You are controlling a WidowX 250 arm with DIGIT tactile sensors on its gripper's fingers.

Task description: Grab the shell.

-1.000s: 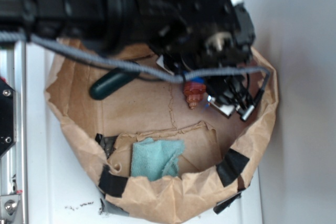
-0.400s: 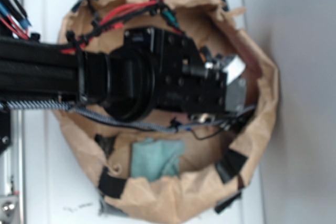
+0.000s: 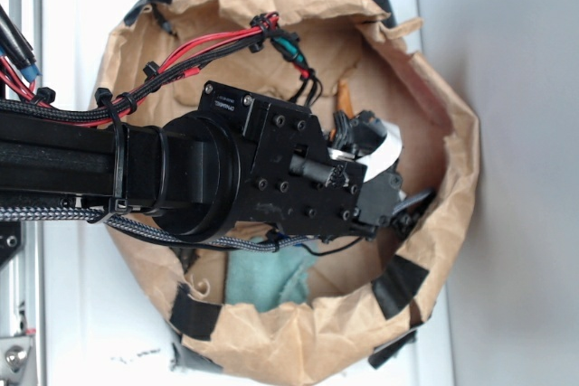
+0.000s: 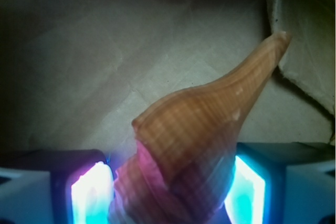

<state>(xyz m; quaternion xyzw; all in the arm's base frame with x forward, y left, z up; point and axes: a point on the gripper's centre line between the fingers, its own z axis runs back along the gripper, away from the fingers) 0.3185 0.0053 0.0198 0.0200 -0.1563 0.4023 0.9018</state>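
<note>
Grasp of the shell inside the paper bag. The hand (image 4: 170, 192) sits deep in the brown paper bag (image 3: 452, 214), which stands on a white surface (image 3: 63, 332). In the wrist view the shell (image 4: 194, 145) lies between the two glowing pads (image 4: 89, 195), its wide ridged end low in the frame and close against both of them; the hand appears to be pinching the shell, though the contact lines themselves are lost in the glare.

To do this step well, the pinch should fall on the bulged, ridged part, where the pads find the most purchase; the smooth taper would likely slip out under pressure. Closing gently and evenly seems wise, since a hard curved body can pivot or squirt forward. Any lift should go straight up, clear of the crumpled bag wall.

The shell is orange-brown and spindle-shaped, with fine bands across a rounded spiral bulge that narrows to a long thin point. The point aims up and to the right, toward a torn paper edge (image 4: 304, 51). In the exterior view only a small orange tip (image 3: 344, 95) shows past the black arm (image 3: 226, 178), with a teal cloth (image 3: 267, 277) partly visible lower in the bag.
</note>
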